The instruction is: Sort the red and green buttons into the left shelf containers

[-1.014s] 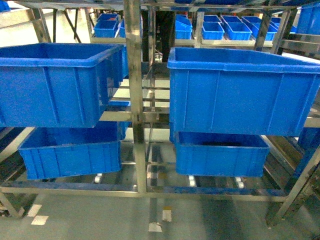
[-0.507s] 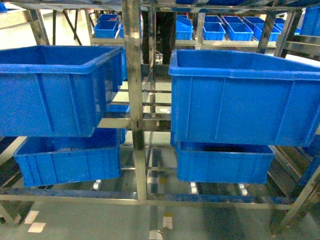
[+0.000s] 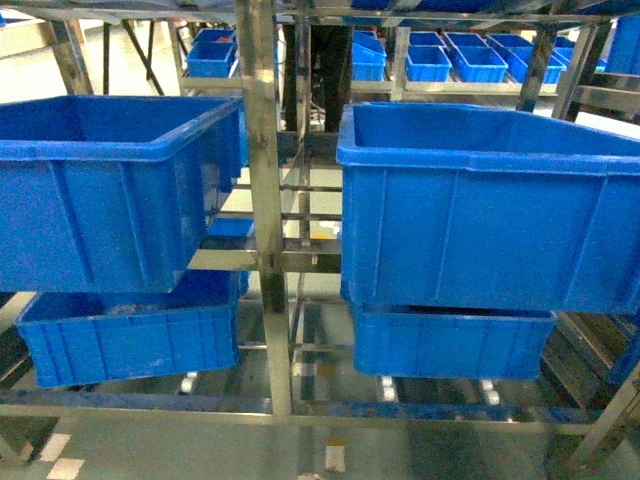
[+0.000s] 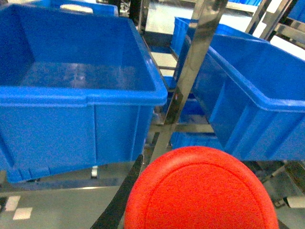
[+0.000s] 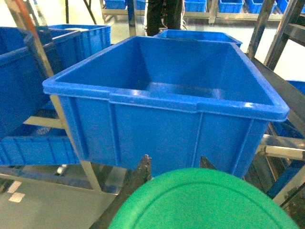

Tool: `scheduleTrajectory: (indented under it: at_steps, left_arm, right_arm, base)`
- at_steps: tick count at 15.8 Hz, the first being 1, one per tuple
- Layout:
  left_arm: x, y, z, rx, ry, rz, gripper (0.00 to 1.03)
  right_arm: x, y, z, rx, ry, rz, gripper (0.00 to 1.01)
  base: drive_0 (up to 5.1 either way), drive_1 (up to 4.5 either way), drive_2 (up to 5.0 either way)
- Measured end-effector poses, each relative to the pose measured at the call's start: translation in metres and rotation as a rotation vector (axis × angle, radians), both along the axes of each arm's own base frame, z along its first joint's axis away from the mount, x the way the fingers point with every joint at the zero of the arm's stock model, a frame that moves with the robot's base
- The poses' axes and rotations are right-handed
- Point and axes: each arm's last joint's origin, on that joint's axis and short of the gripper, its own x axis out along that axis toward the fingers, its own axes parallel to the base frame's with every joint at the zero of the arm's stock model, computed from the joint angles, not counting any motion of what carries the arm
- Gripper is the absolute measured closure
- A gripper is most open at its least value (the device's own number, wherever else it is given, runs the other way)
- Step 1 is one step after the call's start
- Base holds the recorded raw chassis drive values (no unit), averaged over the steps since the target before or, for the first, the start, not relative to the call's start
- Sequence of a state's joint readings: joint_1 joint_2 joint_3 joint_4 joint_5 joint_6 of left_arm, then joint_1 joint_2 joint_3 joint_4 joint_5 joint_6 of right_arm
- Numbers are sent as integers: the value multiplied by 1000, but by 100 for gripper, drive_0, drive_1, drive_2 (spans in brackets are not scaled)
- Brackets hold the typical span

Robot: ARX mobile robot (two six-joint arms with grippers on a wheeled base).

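Observation:
A red button (image 4: 202, 191) fills the bottom of the left wrist view, with my left gripper (image 4: 190, 160) shut on it; only one dark finger (image 4: 125, 195) shows beside the cap. In front of it stands the upper left shelf container (image 4: 71, 119), a deep blue crate, seen in the head view as the upper left shelf container (image 3: 100, 200) above a lower left crate (image 3: 130, 340). The green button (image 5: 205, 205) sits in my right gripper (image 5: 175, 162), which is shut on it, facing the upper right crate (image 5: 167, 129). Neither gripper shows in the head view.
A steel shelf post (image 3: 258, 200) separates the left crates from the upper right crate (image 3: 480, 210) and lower right crate (image 3: 450, 345). Small blue trays (image 3: 440, 55) line a rack behind. A slanted steel post (image 4: 190, 71) stands between the crates.
The head view has closed in on the shelf: the crates look larger and the upper ones sit lower in the frame. The grippers do not show in the earlier frames.

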State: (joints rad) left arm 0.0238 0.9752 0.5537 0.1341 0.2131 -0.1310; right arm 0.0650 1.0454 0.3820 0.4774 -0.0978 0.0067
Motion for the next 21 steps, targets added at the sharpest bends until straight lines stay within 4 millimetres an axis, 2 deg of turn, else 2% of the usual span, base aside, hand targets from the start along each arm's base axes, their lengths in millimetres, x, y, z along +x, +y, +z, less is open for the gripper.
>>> scheduleTrajectory:
  at_steps: [5, 11, 13, 15, 17, 19, 20, 21]
  left_arm:
    - [0, 0, 0, 0, -2, -2, 77]
    - [1, -1, -1, -1, 8, -7, 77]
    - [1, -1, -1, -1, 4, -6, 77]
    - [1, -1, -1, -1, 4, -6, 77]
    - [1, -1, 0, -1, 3, -6, 77]
    - [1, -1, 0, -1, 3, -4, 77]
    - [1, -1, 0, -1, 3, -4, 77]
    - [1, -1, -1, 0, 3, -5, 77]
  right_arm:
    - [0, 0, 0, 0, -3, 0, 76]
    - [3, 0, 0, 7, 6, -9, 76]
    - [30, 5, 0, 64, 30, -63, 76]
    - [58, 24, -3, 107, 25, -44, 76]
    - [87, 37, -15, 101, 77, -51, 76]
    - [120, 41, -24, 83, 108, -137, 76]
    - [131, 42, -26, 63, 83, -176, 70]
    - [131, 41, -25, 44, 44, -196, 57]
  base:
    - [9, 437, -419]
    - [0, 0, 0]
    - [0, 0, 0]
    - [0, 0, 0]
    - [0, 0, 0]
    - [0, 0, 0]
    - [0, 0, 0]
    - [0, 0, 0]
